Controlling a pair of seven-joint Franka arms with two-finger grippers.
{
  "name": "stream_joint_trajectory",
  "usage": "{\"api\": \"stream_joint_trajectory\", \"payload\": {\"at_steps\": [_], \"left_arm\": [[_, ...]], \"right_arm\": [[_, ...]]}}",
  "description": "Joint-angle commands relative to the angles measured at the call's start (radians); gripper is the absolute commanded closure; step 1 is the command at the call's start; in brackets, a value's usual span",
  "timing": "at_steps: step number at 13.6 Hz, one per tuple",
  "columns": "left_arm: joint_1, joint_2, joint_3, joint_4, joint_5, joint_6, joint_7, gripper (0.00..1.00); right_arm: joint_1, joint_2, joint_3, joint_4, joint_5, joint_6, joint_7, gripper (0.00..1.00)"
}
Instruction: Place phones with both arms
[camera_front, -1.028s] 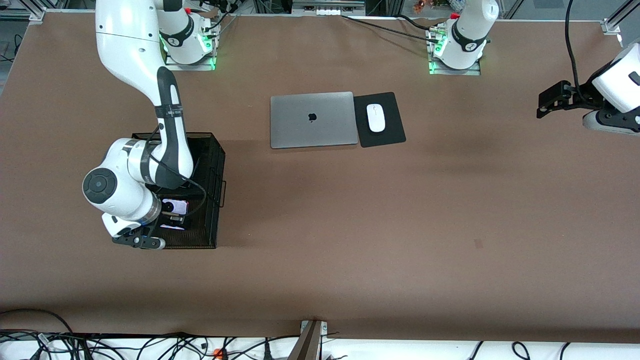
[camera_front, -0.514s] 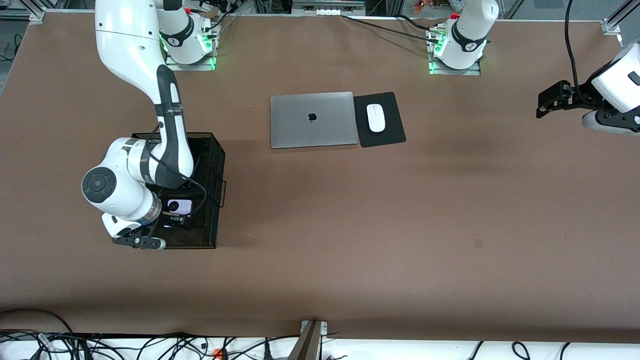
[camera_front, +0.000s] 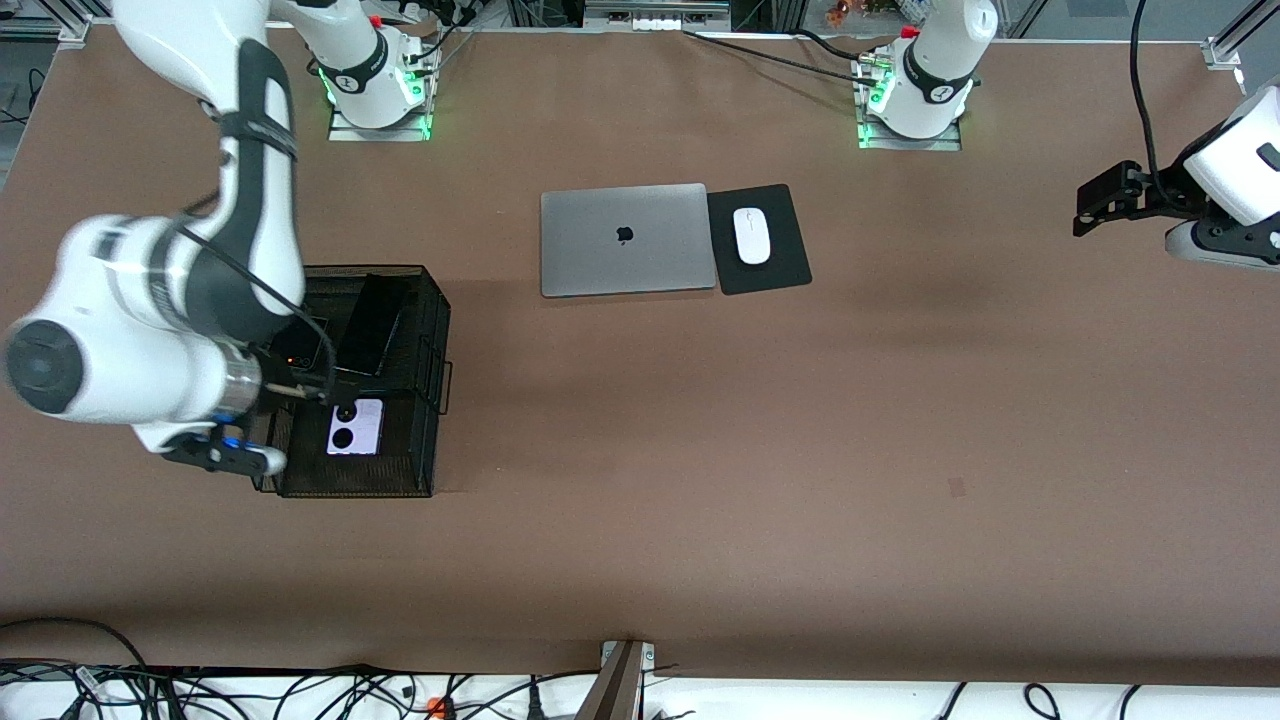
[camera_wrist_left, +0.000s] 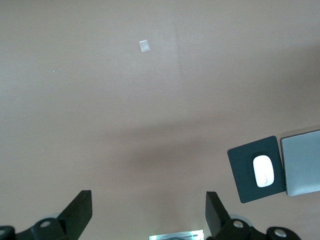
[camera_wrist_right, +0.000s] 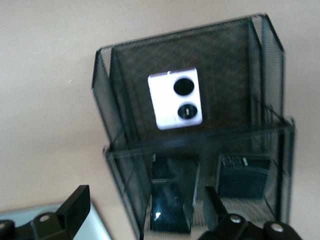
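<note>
All three phones sit in the black wire-mesh organizer (camera_front: 420, 330) – lavender flip phone (camera_front: 355, 427) in the compartment nearest the front camera, long black slab phone (camera_front: 372, 325) and black flip phone (camera_wrist_right: 243, 176) in compartments farther back. Right end effector (camera_wrist_right: 142, 212) hangs over it, open and empty; left end effector (camera_wrist_left: 149, 212) waits open over bare desk (camera_front: 800, 450) – silver laptop (camera_front: 625, 240) and white mouse (camera_front: 751, 235) lie side by side.

— What do we have at the right arm's end of the table?

— We see a black wire-mesh basket (camera_front: 425, 400). In its compartment nearer the camera lies a small squarish lavender flip phone with two round black lenses (camera_front: 355, 427). Farther back we see a long slim black slab phone (camera_front: 372, 325), tilted, and beside it a small black flip phone (camera_front: 300, 345) partly hidden by the arm.

— And the grippers?

— We find the right gripper (camera_front: 310, 392) over the basket, empty, fingers apart. The left gripper (camera_front: 1085, 212) waits over the table's other end.

— Anything mid-table?

— We see a closed silver laptop (camera_front: 625, 240), with a white mouse (camera_front: 752, 235) on a black pad (camera_front: 785, 270) just beside it.
</note>
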Motion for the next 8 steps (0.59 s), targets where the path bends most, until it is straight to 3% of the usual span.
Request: {"api": "stream_joint_trajectory", "payload": {"at_steps": [1, 6, 8], "left_arm": [[0.003, -0.017, -0.002, -0.006, 0.025, -0.010, 0.022, 0.00], [0.003, -0.016, -0.001, -0.006, 0.025, -0.009, 0.022, 0.00], [0.000, -0.016, -0.002, -0.006, 0.019, -0.009, 0.022, 0.00]], "right_arm": [[-0.076, 0.014, -0.003, 0.133, 0.036, -0.168, 0.015, 0.00], [-0.086, -0.051, -0.029, 0.143, 0.025, -0.242, 0.006, 0.00], [-0.113, -0.059, -0.009, 0.155, 0.025, -0.250, 0.010, 0.00]]}}
